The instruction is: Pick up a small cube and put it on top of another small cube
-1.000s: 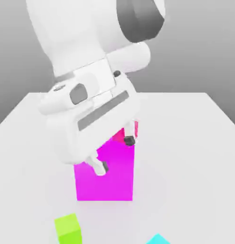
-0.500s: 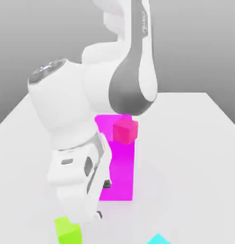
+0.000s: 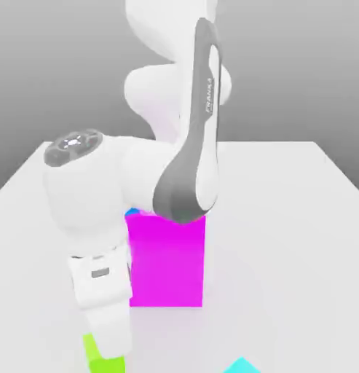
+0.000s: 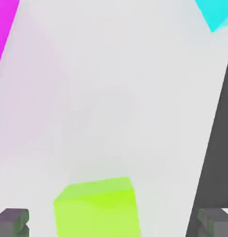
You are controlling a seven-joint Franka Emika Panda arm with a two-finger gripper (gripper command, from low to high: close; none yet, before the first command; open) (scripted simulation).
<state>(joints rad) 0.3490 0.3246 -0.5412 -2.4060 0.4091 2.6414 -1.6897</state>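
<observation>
Arm lowered over green cube (image 4: 97, 208); fingers (image 4: 13, 221) still wide apart, straddling it, not touching.

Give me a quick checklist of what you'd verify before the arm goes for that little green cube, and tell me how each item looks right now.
1. Gripper open: ok, fingertips stand wide apart.
2. Green cube between the fingertips: ok in the hand view, with space on both sides.
3. Cube untouched and resting on the table: ok.
4. Nothing crowding the cube: ok, the magenta block and cyan cube sit well away.
5. Cyan cube's top free for stacking: ok.
6. Gripper low enough to close: cannot tell.
</observation>
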